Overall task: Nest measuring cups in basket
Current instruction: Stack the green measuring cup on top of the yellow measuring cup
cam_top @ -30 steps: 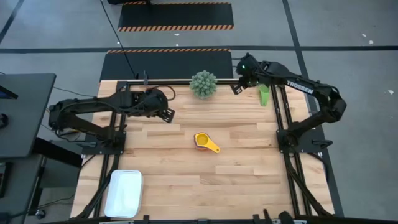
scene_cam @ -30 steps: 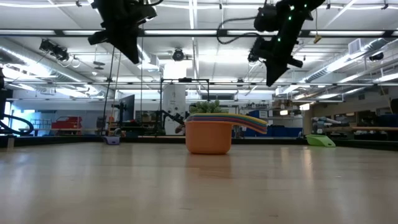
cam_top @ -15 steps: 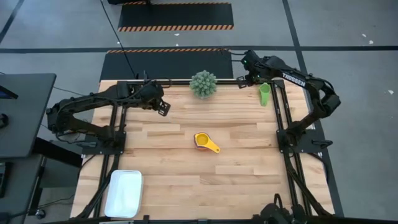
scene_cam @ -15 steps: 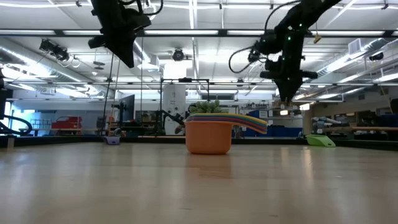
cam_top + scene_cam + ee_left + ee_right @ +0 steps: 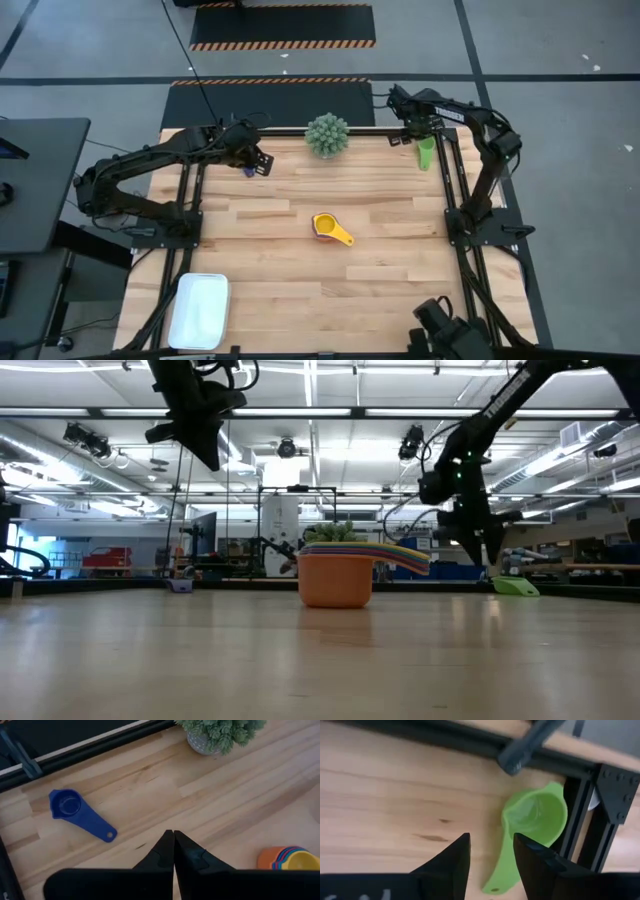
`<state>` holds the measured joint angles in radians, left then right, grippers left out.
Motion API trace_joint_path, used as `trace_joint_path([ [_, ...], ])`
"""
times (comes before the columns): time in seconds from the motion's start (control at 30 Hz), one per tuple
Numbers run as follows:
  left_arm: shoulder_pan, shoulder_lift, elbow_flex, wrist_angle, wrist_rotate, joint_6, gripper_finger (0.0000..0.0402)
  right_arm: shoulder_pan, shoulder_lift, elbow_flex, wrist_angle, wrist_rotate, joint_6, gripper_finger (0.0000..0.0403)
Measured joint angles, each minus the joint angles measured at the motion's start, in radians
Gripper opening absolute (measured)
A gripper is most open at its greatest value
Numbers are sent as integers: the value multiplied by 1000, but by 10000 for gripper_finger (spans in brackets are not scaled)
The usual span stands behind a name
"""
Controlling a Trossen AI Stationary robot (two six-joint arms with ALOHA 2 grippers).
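Crowding the table's far-right corner frame: green cup (image 5: pixel 536 815), open right pincer (image 5: pixel 490 851) above.

A nested stack of orange-to-yellow plastic measuring cups (image 5: pixel 331 228) sits mid-table, a green cup (image 5: pixel 532 820) and dark blue cup (image 5: pixel 80 813) lie apart, perhaps upright, and the white rectangular plastic basket (image 5: pixel 198 311) lies at a near corner.

A robotics lab or industrial workshop: a wooden counter (image 5: pixel 300 270) inside a black metal frame (image 5: pixel 455 200), grey concrete floor with hazard-striped mats (image 5: pixel 282 26), and, beyond, a long hall with strip lights (image 5: pixel 310 412), exposed ducts and equipment racks.
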<state>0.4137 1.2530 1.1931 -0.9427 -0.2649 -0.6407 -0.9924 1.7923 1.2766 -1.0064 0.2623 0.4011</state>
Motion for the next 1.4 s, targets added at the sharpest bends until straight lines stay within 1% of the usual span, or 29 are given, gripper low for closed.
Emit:
trace_joint_path([
  [0.23,0,0,0,9,1,1,8,-38,71,0,-48,7,15,153],
  [0.5,0,1,0,16,1,1,8,-80,89,0,30,13,-2,153],
  [0.57,0,1,0,16,1,1,8,-94,91,0,28,-10,-4,152],
  [0.7,0,1,0,16,0,1,8,-120,133,5,10,-97,-18,148],
  [0.83,0,1,0,16,1,1,8,-113,157,16,47,-91,-37,139],
  [0.97,0,1,0,16,1,1,8,-107,169,16,52,-94,-59,112],
  [1.03,0,1,0,16,0,3,8,-105,168,16,54,-96,-73,86],
  [1.13,0,1,0,17,0,26,8,-104,167,16,49,-81,-102,31],
  [1.17,0,1,0,17,1,31,8,-104,167,15,48,-81,-120,19],
  [1.27,0,1,0,17,0,32,8,-91,167,15,35,-85,-162,17],
  [1.4,0,1,0,17,0,32,8,-47,154,14,1,-102,-179,13],
])
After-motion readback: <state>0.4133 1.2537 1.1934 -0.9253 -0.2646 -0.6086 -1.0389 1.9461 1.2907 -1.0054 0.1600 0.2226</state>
